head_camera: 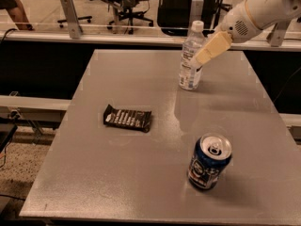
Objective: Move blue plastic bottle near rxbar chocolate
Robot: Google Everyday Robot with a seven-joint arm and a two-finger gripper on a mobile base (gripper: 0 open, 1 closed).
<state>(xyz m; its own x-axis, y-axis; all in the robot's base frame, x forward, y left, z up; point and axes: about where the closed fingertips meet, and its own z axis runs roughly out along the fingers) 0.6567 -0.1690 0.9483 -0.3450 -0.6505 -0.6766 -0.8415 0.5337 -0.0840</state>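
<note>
No text is legible in this view. The rxbar chocolate (128, 118) bears pale lettering on its dark wrapper. The blue plastic bottle (187, 75) carries a white-and-blue printed label. The blue can (208, 162) shows white markings, possibly a logo. None of these resolves into words. The gripper (197, 60) sits at the bottle's right side, overlapping the label.

Clear, white-capped blue plastic bottle (189, 73) stands upright, at the back, just right of centre; gripper (201, 56) at its right side. Dark rxbar chocolate (128, 118) lies flat, centre-left.
</note>
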